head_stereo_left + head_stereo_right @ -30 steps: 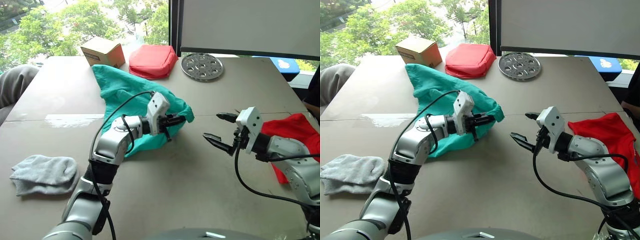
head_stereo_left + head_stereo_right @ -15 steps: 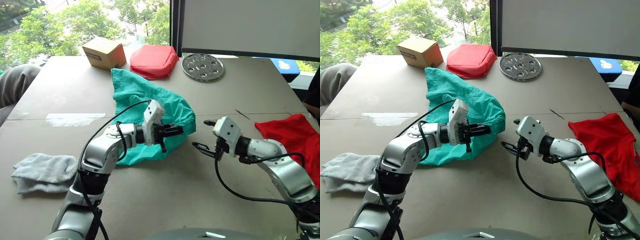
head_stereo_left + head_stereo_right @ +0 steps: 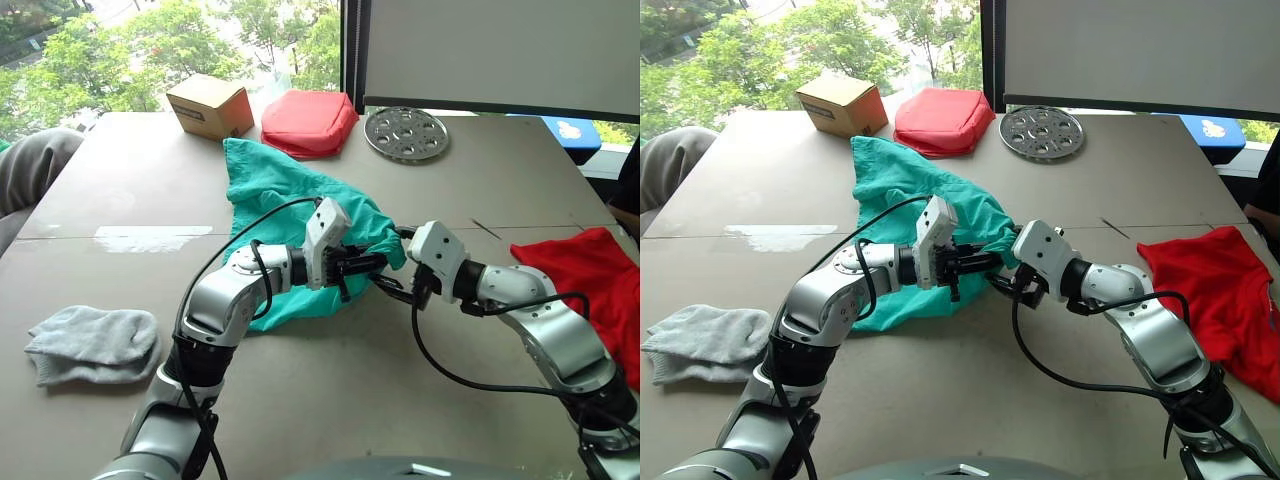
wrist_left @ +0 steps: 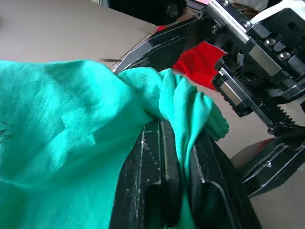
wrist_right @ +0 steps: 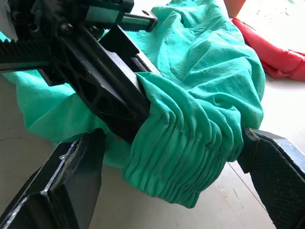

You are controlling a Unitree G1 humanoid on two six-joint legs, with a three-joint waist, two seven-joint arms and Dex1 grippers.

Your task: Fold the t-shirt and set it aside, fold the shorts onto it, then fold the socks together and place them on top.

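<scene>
At frame centre, the left gripper (image 3: 368, 266) pinches the gathered waistband of the teal shorts (image 3: 285, 195), while the right gripper (image 3: 392, 262), fingers spread wide, straddles that same bunched edge.

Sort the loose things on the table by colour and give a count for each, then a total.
Red: 2, the t-shirt and a cushion pouch
Teal: 1, the shorts
Grey: 1, the socks in one heap
Brown: 1, a cardboard box
Silver: 1, a perforated metal disc
Total: 6
</scene>
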